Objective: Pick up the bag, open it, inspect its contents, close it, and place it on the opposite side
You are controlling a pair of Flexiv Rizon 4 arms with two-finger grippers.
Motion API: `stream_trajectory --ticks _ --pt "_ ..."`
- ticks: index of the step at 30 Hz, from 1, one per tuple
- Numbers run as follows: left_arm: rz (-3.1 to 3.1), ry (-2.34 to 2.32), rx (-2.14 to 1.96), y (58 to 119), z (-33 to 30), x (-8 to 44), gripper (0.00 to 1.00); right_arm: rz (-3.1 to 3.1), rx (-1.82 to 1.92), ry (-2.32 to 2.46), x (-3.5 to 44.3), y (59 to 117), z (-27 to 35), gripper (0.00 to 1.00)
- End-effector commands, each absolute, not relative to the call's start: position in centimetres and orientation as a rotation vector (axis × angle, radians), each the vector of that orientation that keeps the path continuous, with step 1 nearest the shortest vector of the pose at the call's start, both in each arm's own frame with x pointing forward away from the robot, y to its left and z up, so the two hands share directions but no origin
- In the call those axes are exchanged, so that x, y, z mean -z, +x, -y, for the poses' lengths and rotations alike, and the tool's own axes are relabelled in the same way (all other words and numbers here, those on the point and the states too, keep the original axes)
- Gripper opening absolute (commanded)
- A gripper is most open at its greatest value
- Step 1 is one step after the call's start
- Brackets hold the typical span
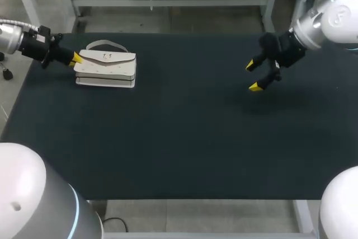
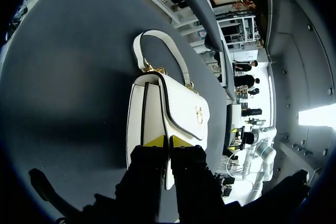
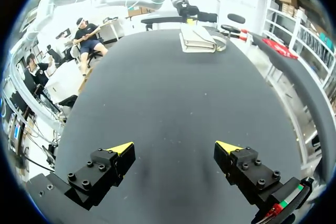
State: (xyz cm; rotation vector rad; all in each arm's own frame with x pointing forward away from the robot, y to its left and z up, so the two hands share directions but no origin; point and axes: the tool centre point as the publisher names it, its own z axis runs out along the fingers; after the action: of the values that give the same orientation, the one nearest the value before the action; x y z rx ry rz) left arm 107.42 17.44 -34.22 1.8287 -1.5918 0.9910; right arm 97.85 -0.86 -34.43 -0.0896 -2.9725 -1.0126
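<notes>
A white handbag (image 1: 106,66) with a gold clasp and a curved handle (image 1: 106,44) lies on the dark table at the far left. My left gripper (image 1: 75,58) is at the bag's left end. In the left wrist view its yellow fingertips (image 2: 155,141) stand almost together, pinching a thin edge of the bag (image 2: 178,108), whose white strip shows between the fingers. My right gripper (image 1: 253,76) hovers over the table's right part, far from the bag, open with nothing between its fingers. The right wrist view shows that gripper (image 3: 176,148) wide apart and the bag (image 3: 198,39) far ahead of it.
The dark table top (image 1: 184,138) stretches bare between the bag and my right gripper. The table's left edge runs close behind the left gripper.
</notes>
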Motion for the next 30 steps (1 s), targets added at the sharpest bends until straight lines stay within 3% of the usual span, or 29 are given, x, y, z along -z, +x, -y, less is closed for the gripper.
stream_trajectory --ticks 1,30 --pt "1.564 1.928 -1.062 106.3 -15.9 34.4 0.00 2.972 1.015 -0.089 34.5 97.9 0.8 1.00" --pt "1.531 1.811 -1.195 100.7 -2.9 36.3 0.00 2.972 1.015 -0.089 34.5 97.9 0.8 1.00"
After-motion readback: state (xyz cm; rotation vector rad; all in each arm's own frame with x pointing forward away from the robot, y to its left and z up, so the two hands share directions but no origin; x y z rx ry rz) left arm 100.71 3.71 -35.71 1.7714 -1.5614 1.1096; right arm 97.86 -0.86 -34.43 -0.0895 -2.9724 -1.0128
